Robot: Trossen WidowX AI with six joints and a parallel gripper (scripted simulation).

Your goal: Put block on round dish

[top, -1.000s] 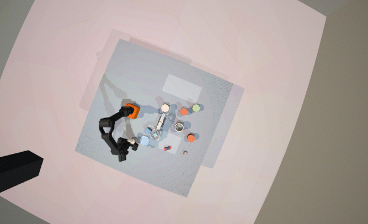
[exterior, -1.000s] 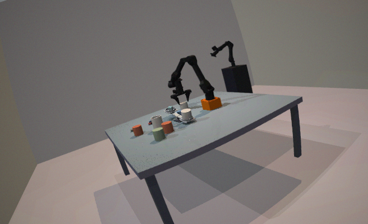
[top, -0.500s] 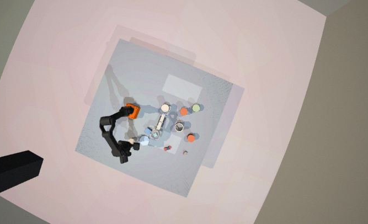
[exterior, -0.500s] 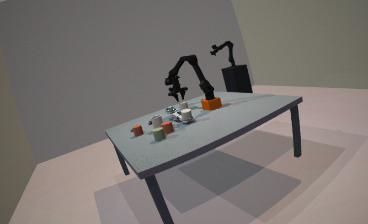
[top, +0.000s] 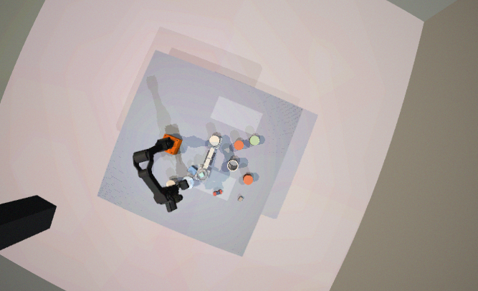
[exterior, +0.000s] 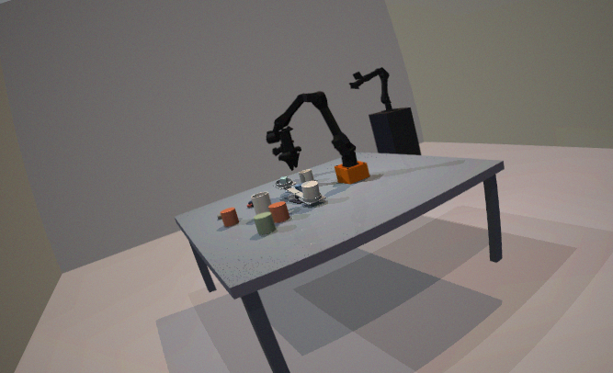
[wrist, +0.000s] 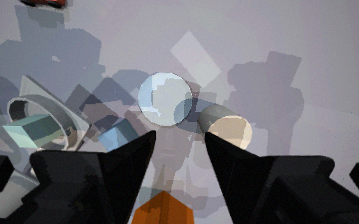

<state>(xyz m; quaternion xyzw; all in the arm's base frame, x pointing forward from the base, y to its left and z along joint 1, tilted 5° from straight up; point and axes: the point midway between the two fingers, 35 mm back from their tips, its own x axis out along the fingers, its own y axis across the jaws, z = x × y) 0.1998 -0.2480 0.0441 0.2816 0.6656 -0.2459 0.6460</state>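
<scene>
My gripper (exterior: 292,167) (wrist: 180,135) is open and empty, high above the table. One cream cup (top: 170,183) (exterior: 306,175) (wrist: 230,131) stands on the table beside the round dish, partly hidden by the arm in the top view. The light blue round dish (top: 188,180) (wrist: 165,99) has nothing on it. The teal block (top: 201,175) (exterior: 283,178) (wrist: 32,131) sits uncovered in the rimmed end of the balance (top: 208,158). The other cream cup (top: 214,140) (exterior: 311,190) stands on the balance's far end.
A blue block (top: 192,170) (wrist: 117,136) lies between balance and dish. An open white cup (top: 232,165) (exterior: 261,201), two orange cylinders (top: 239,145) (top: 248,179) and a green cylinder (top: 254,140) stand beyond the balance. A red and dark toy (top: 217,192) and a small tan block (top: 240,198) lie nearby.
</scene>
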